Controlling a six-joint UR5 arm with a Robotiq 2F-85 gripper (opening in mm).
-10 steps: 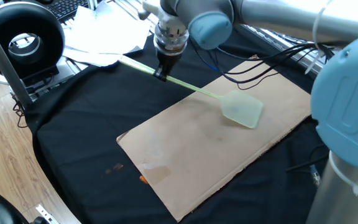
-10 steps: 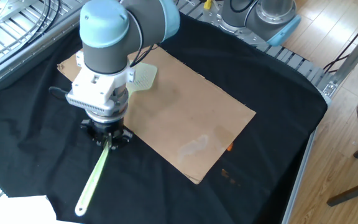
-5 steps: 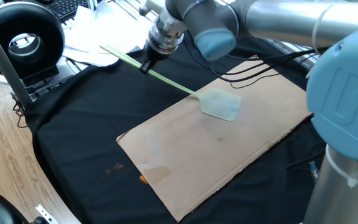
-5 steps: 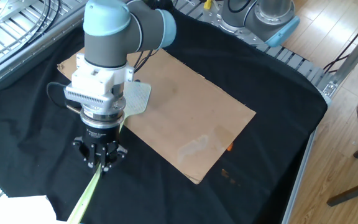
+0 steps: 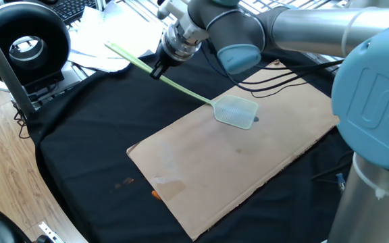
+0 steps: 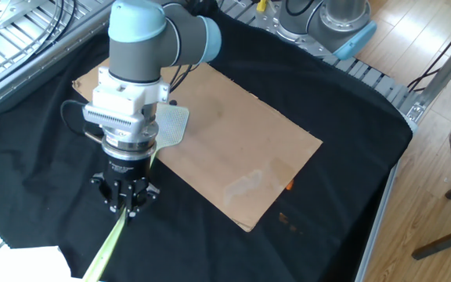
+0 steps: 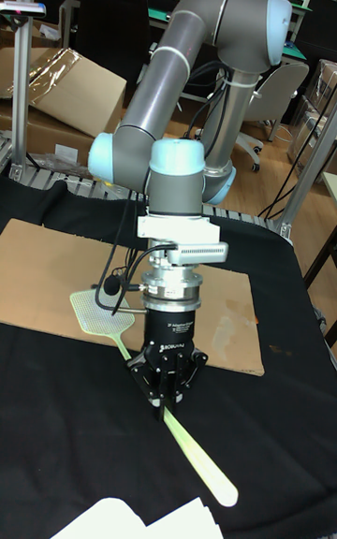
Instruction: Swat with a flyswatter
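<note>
My gripper (image 5: 157, 70) (image 6: 125, 207) (image 7: 165, 396) is shut on the thin handle of the pale green flyswatter (image 5: 188, 92) (image 7: 192, 452), gripping it partway along. The mesh head (image 5: 236, 111) (image 6: 171, 125) (image 7: 94, 312) is raised, tilted above the brown cardboard sheet (image 5: 248, 169) (image 6: 241, 149) (image 7: 37, 268). The handle's free end (image 5: 110, 46) sticks out past the gripper toward the papers. In the other fixed view the arm hides much of the handle.
The cardboard lies on a black cloth (image 5: 86, 148). White papers (image 5: 103, 40) and a black round device (image 5: 26, 40) sit at the table's far left. Black cables (image 5: 296, 67) run beside the cardboard. A small orange mark (image 6: 290, 186) sits by the cardboard edge.
The gripper has tilted and shifted left, pulling the flyswatter with it. The head rose off the cardboard and moved left over the last second; little moved in the last half second.
</note>
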